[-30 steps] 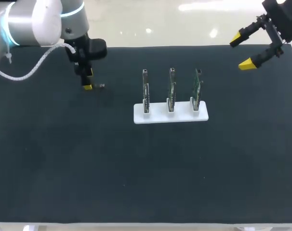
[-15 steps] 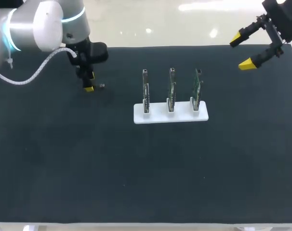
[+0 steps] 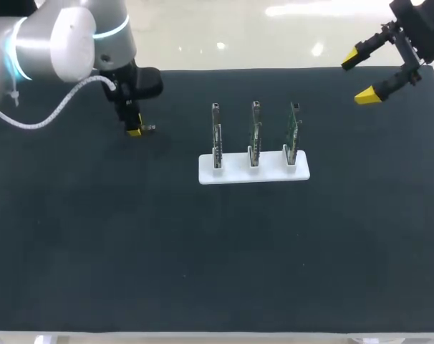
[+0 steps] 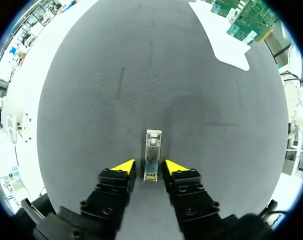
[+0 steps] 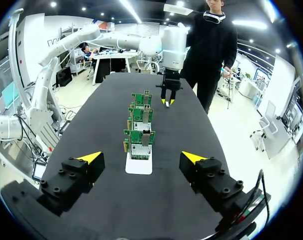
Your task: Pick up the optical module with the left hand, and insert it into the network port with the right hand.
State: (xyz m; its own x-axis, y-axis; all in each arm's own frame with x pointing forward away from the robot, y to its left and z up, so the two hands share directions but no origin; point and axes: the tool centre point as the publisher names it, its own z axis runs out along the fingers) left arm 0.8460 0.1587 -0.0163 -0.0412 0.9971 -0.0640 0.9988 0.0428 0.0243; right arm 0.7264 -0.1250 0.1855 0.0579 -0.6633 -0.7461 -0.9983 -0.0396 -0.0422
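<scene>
The optical module [image 4: 152, 155], a small clear and metal piece, lies flat on the black mat [image 4: 141, 75]. Its near end sits between the yellow tips of my left gripper [image 4: 150, 167]. The fingers stand close on either side with narrow gaps showing. In the head view the left gripper [image 3: 136, 131] is down at the mat at the back left, with the module [image 3: 150, 128] beside its tip. My right gripper [image 3: 362, 75] hangs open and empty above the back right corner. The network ports are on three upright green boards [image 3: 255, 129] in a white stand [image 3: 253, 172].
In the right wrist view the boards [image 5: 140, 135] and the stand [image 5: 139, 166] are in line ahead of my right gripper [image 5: 141, 159], with my left arm [image 5: 170, 55] beyond them. The stand [image 4: 226, 47] lies far ahead of my left gripper.
My left gripper has shifted slightly right onto the module and its fingers have narrowed around it. The right arm has not moved.
</scene>
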